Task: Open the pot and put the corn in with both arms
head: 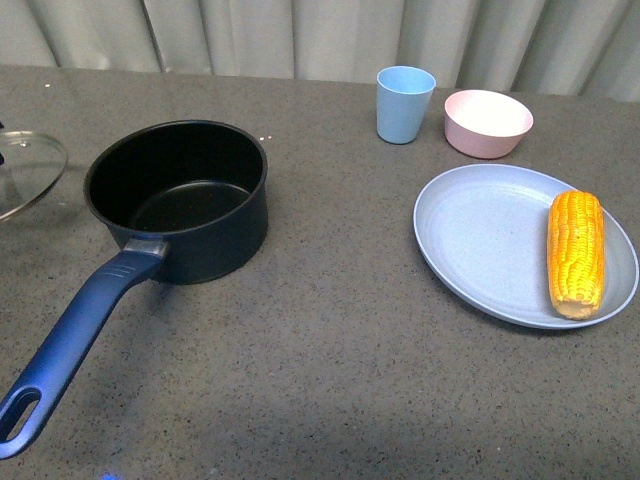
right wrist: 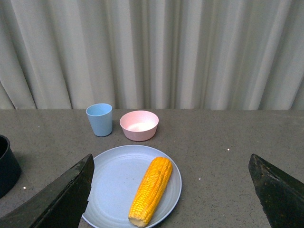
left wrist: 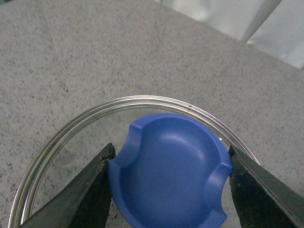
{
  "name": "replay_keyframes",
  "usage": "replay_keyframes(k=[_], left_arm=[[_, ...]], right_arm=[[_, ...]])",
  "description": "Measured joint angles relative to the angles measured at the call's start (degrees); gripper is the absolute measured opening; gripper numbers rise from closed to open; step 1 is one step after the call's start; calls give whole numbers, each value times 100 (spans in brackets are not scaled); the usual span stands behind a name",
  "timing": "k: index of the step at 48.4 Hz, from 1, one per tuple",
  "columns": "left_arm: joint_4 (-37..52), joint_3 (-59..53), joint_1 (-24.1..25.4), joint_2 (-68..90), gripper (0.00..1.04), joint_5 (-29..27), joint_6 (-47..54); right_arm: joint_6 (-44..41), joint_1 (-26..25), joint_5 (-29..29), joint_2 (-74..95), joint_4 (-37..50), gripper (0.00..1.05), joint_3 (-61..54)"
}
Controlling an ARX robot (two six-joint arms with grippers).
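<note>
The pot [head: 215, 235] stood uncovered, its black inside bare, with its glass lid [head: 25, 175] just to the pot's left at the edge of the front view. The left gripper [left wrist: 171, 149] was closed on the lid's blue knob [left wrist: 171, 185], one finger pressed against each side of it. The corn [head: 577, 253] lay well to the right of the pot, on the side of a grey-blue plate [head: 480, 240] farthest from the pot. The right gripper [right wrist: 171, 159] hung spread wide and empty, short of the cob and touching nothing. The cob would likely handle as a stiff, fairly light thing; its bumpy kernels should give the pads some purchase, but its round body could roll on the smooth plate. The safest hold looked to be across its thick middle, jaws square to its length, so neither end would droop on the way over to the pot
</note>
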Motion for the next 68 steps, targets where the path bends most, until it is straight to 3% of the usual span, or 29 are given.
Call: replay_keyframes(k=[27, 39, 49, 68], left_arm=[[68, 387, 11, 669, 62, -31, 297], [46, 365, 15, 501, 100, 13, 372], [-42, 57, 68, -105, 98, -26, 374], [-476, -1563, 111, -2826, 98, -63, 323]], right_arm=[[0, 0, 2, 0, 0, 95, 0], [0, 0, 0, 0, 0, 95, 0], [0, 0, 2, 0, 0, 95, 0], [0, 0, 0, 0, 0, 95, 0]])
